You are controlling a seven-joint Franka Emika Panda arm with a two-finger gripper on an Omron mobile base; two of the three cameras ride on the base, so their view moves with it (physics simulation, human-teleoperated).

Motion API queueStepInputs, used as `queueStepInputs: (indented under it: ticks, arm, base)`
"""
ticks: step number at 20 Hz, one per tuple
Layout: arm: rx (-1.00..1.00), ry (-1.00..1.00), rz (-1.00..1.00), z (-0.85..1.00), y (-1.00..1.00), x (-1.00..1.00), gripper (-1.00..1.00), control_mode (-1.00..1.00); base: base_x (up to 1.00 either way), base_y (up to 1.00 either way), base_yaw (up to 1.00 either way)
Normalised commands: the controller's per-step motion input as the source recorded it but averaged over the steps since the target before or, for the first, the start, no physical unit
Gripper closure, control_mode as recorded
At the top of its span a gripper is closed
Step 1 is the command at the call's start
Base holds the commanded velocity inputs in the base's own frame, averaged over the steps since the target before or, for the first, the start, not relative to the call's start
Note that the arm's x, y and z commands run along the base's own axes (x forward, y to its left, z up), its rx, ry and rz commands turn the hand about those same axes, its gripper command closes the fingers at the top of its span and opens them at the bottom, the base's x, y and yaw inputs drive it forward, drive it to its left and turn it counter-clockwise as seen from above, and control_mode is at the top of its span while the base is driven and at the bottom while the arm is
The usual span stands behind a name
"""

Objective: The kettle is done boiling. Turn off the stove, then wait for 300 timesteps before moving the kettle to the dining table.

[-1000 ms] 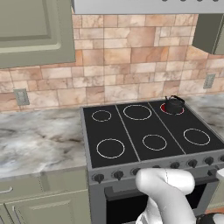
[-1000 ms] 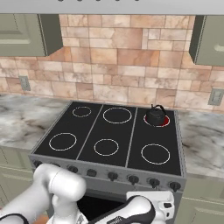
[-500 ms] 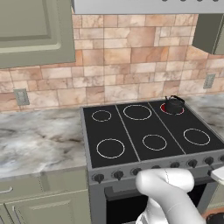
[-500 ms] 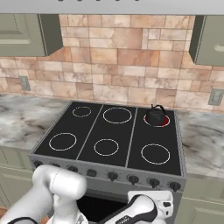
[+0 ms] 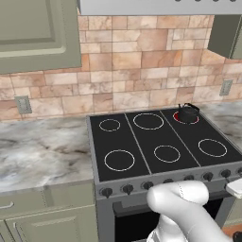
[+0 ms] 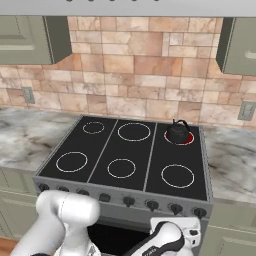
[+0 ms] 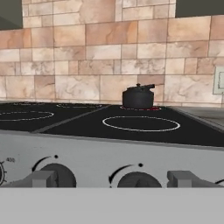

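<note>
both base views look down on the stove (image 5: 156,142) – hand view level, close.

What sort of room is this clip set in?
A rendered home kitchen, by the look of it: a six-burner stove with a black kettle on its glowing back-right burner, marble counters either side, a stone-tile backsplash and sage green cabinets.

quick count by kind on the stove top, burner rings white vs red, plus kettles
white burner rings: 5
red glowing burner ring: 1
kettle: 1
total: 7
</note>
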Motion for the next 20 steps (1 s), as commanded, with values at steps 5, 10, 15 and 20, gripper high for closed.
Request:
queueStepInputs:
  ticks: [5,10,15,20]
  arm:
    - [0.00,0.00,0.00,-0.13,-0.13,0.09,-1.00,-1.00]
    - [0.00,0.00,0.00,-0.13,-0.06,0.03,-1.00,-1.00]
    - [0.00,0.00,-0.01,-0.15,0.00,0.09,-1.00,-1.00]
    - [0.00,0.00,-0.01,-0.11,0.00,0.11,-1.00,-1.00]
  base:
    - [0.00,0.00,0.00]
    - [0.00,0.00,0.00]
    - [0.00,0.00,0.00]
    - [0.00,0.00,0.00]
